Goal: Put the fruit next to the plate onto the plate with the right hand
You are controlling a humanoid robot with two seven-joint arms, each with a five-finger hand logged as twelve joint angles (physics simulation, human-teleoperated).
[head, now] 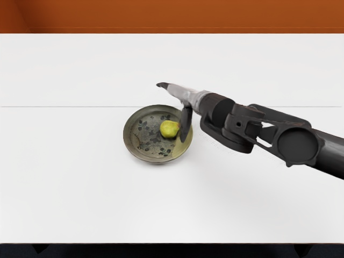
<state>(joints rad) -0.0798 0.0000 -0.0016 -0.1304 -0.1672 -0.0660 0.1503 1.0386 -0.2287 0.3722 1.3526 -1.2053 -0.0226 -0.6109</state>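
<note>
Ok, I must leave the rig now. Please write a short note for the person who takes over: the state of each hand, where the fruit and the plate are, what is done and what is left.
Right hand: open, stretched out above the right rim of the plate. One finger points down close beside the fruit; I cannot tell if it touches.
Left hand: not in view.
Fruit: yellow-green, lying on the plate, a little right of its middle, not gripped.
Plate: on the white table, near its centre.
Done: the fruit is on the plate.
Left: probably only to lift the right hand clear without knocking the fruit.
</note>
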